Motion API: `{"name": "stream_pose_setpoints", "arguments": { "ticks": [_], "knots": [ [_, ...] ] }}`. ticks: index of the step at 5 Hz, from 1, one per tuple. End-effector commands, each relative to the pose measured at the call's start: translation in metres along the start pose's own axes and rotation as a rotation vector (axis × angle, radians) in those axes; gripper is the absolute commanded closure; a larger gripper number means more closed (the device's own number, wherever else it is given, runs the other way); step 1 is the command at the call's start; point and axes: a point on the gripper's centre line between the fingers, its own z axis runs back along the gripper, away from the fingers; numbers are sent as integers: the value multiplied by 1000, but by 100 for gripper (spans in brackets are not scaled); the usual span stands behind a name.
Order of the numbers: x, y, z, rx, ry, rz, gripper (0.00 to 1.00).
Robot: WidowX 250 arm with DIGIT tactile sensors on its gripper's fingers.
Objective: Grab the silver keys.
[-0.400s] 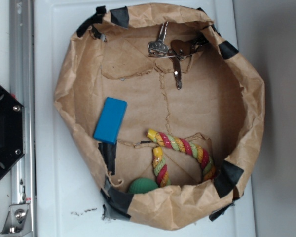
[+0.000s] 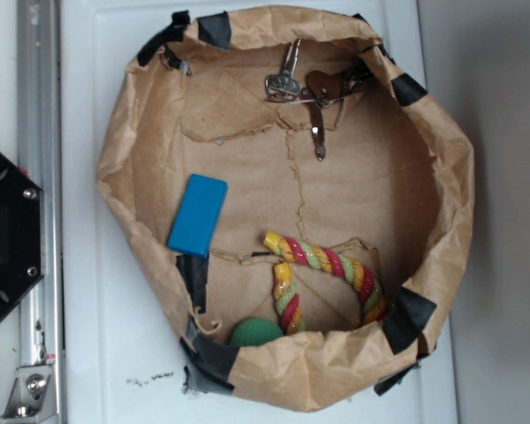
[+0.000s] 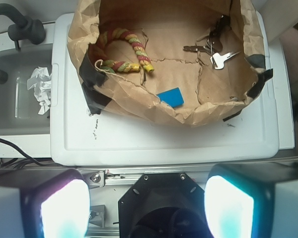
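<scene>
My gripper (image 3: pixel 148 208) is open and holds nothing, far back from the paper bowl (image 2: pixel 442 177). The keys (image 2: pixel 309 88) lie inside by the far wall. They look light, hard and slippery. I should pinch the bunched heads.

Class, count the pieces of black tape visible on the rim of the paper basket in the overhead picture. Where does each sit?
6 black tape patches on the paper basket: two top left, one upper right, one lower right, one inside left, one bottom left. Folds may hide more.
</scene>
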Motion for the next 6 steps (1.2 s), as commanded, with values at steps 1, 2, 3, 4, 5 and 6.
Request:
{"name": "stream_pose_setpoints", "arguments": {
  "ticks": [1,2,3,4,5,6],
  "knots": [
    [88,5,-31,-12,-128,137,0],
    [88,28,-57,4,-171,180,0],
    [87,42,-74,81,-208,208,0],
    [90,54,-80,185,-288,254,0],
    [104,54,-84,204,-303,320,0],
    [104,54,-84,204,-303,320,0]
  ]
}}
